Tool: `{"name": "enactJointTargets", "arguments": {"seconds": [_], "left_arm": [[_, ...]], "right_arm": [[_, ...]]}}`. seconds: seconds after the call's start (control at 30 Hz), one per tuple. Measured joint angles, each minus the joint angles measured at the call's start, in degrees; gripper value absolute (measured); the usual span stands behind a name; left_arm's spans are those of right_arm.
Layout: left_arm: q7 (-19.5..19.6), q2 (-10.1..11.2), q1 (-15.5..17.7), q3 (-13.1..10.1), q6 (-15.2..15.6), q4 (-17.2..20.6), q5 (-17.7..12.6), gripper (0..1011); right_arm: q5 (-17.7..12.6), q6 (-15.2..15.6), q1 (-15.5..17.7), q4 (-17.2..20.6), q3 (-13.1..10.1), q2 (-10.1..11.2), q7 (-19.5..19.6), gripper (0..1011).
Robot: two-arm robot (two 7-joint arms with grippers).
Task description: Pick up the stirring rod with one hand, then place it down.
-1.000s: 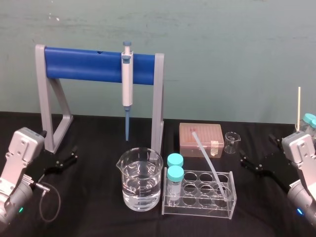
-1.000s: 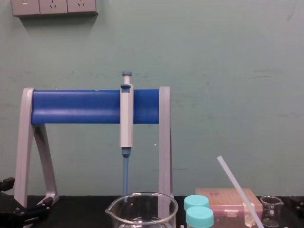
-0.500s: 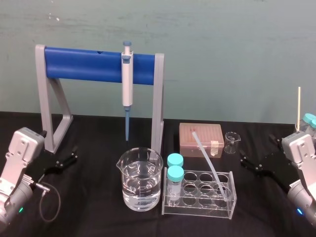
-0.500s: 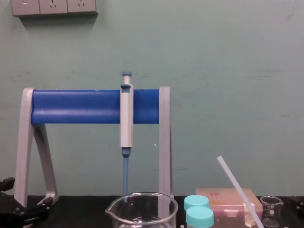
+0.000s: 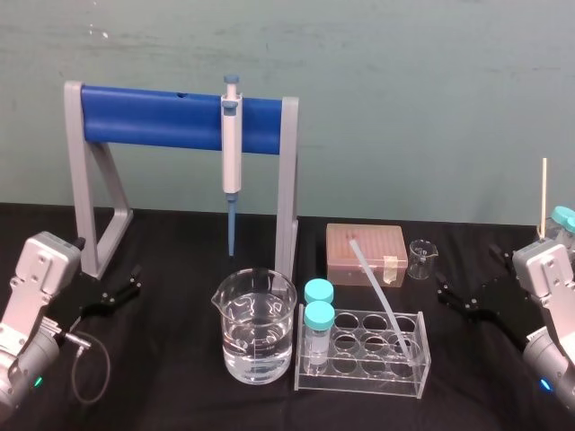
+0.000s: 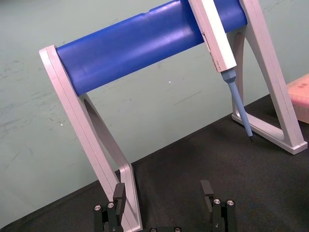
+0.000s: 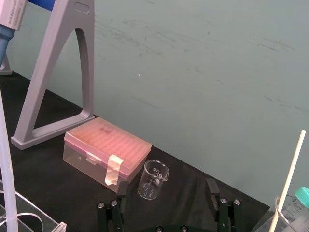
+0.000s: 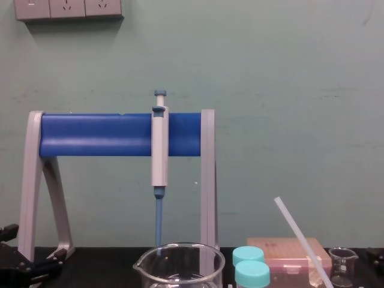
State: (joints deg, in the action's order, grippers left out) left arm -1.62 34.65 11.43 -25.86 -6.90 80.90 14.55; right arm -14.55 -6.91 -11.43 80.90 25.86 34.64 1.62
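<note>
The stirring rod (image 5: 381, 301) is a translucent whitish rod leaning in the clear tube rack (image 5: 422, 359), its top tilted back toward the pink box. It also shows in the chest view, stirring rod (image 8: 299, 235), and at the edge of the right wrist view, stirring rod (image 7: 6, 164). My right gripper (image 5: 467, 277) rests low at the table's right, open and empty, well to the right of the rod; its fingers (image 7: 211, 189) point toward a small beaker. My left gripper (image 5: 135, 280) sits at the far left, open and empty, by the stand's foot (image 6: 126, 193).
A large water beaker (image 5: 254, 328) and two teal-capped vials (image 5: 317, 323) stand in front. A pipette (image 5: 232, 153) hangs on the blue-barred stand (image 5: 153, 115). A pink box (image 5: 366, 253) and a small beaker (image 5: 420, 259) stand behind the rack. A thin cream stick (image 5: 543, 193) stands in glassware at far right.
</note>
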Motion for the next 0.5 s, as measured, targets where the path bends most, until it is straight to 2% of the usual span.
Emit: {"name": "enactJointTargets", "arguments": {"seconds": [0.5], "left_arm": [[0.0,0.0,0.0,0.0,0.0,0.0,0.0,1000]], "right_arm": [[0.0,0.0,0.0,0.0,0.0,0.0,0.0,1002]]}}
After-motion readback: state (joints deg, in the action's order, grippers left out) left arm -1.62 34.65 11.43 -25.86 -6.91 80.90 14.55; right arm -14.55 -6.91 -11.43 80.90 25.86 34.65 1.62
